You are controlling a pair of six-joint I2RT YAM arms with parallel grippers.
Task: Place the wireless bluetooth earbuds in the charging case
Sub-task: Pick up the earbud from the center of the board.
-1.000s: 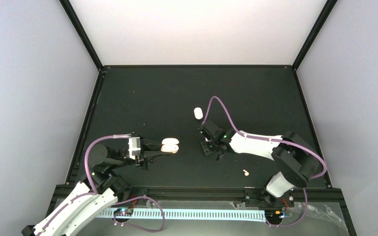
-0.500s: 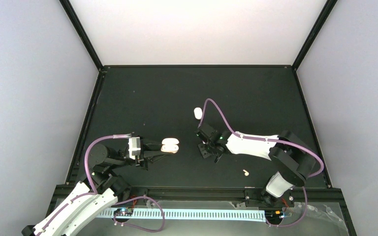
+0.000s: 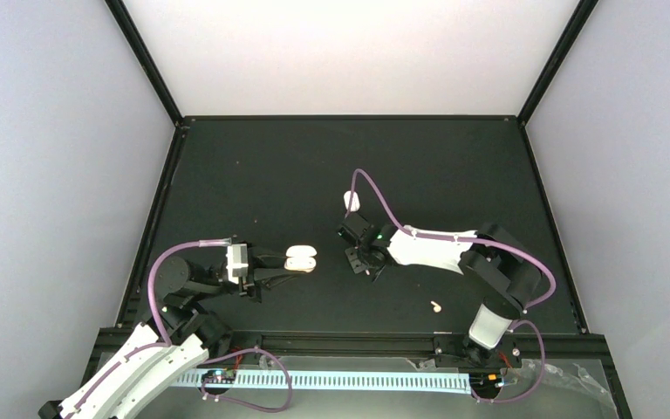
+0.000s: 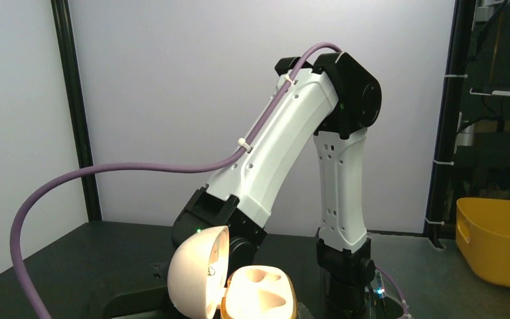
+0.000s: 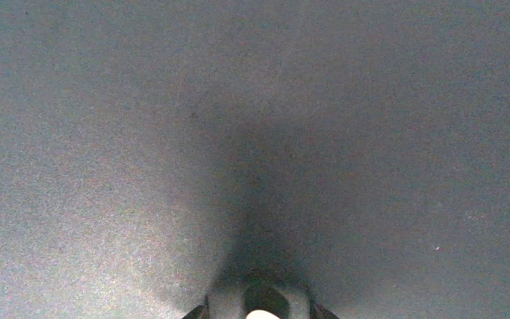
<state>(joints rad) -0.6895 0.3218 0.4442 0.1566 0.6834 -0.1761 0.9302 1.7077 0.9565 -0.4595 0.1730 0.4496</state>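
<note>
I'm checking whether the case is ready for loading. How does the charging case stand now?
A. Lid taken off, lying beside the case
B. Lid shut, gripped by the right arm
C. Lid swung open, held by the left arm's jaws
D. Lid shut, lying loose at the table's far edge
C: the left wrist view shows the charging case with its lid hinged up and its wells exposed, and the top view shows it at the left gripper.

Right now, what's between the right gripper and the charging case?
Nothing: in the top view, only bare black table separates the right gripper from the open charging case in the left gripper.
</note>
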